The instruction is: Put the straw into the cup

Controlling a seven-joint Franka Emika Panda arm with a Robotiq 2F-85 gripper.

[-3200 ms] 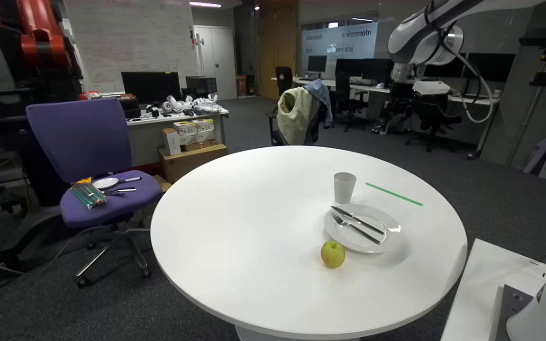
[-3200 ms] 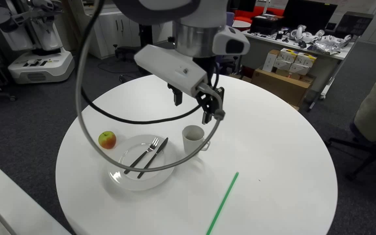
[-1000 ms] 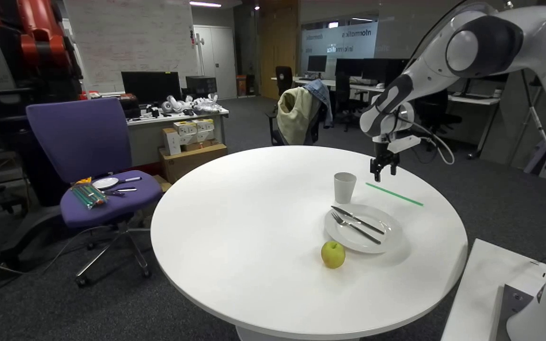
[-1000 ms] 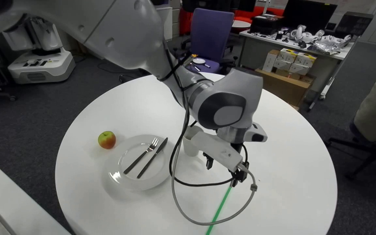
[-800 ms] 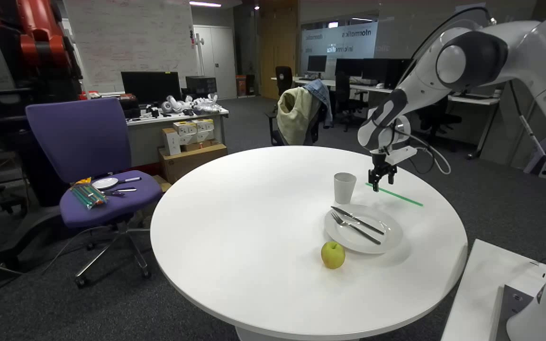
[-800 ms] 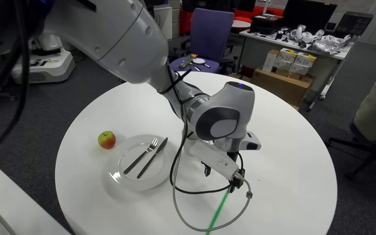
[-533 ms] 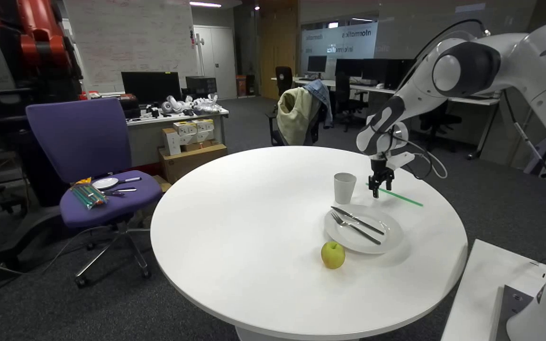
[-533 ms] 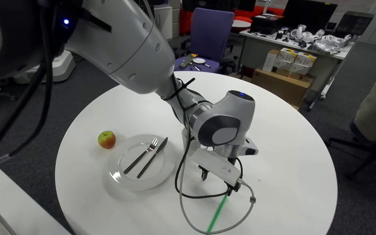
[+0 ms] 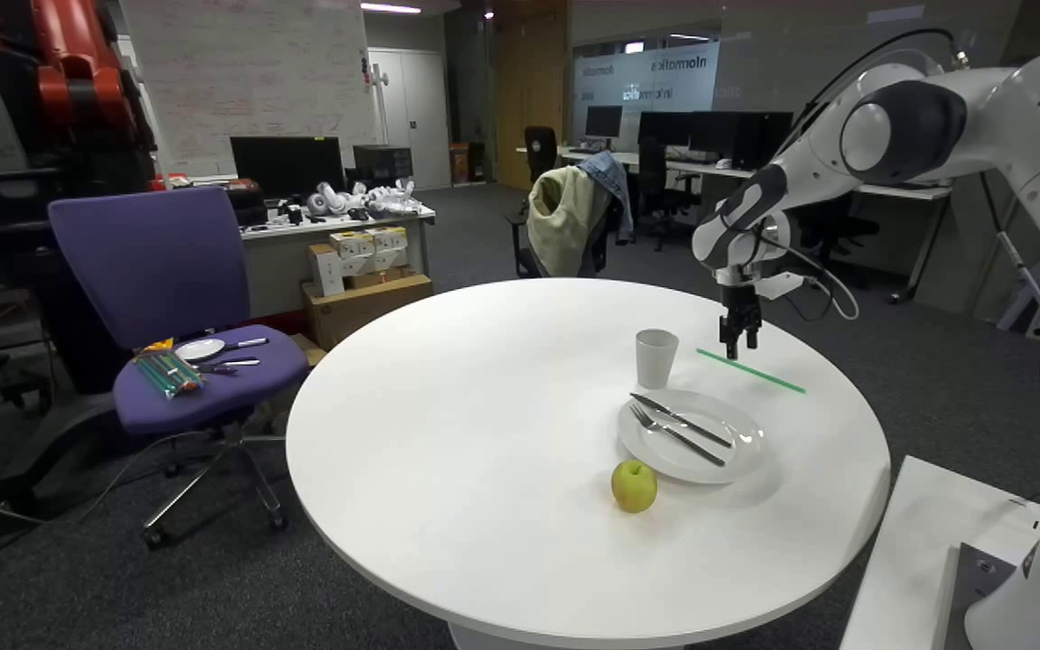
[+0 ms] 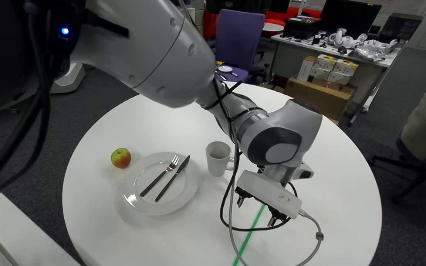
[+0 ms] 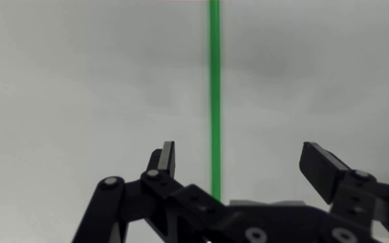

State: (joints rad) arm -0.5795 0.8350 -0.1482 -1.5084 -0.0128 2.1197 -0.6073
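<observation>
The green straw (image 9: 764,375) lies flat on the white round table; it also shows in an exterior view (image 10: 245,242) and in the wrist view (image 11: 215,101). My gripper (image 9: 741,348) is open and empty, a little above the straw. In the wrist view my gripper (image 11: 238,155) has the straw running between its fingers, nearer the left finger; the straw's lower part is hidden behind the gripper body. In an exterior view the gripper (image 10: 256,212) has one finger on each side of the straw. The white cup (image 9: 655,359) stands upright beside the straw; its handle shows in an exterior view (image 10: 217,162).
A white plate (image 9: 750,451) with a fork (image 9: 678,435) and a knife (image 9: 682,418) on it stands close to the cup. An apple (image 9: 635,486) lies beside the plate. A grey cable (image 10: 231,207) hangs in a loop from the wrist.
My gripper came down from high above the table to the straw. In the last half second it rose slightly, turned and shifted away from the cup. Straw and cup stayed put.
</observation>
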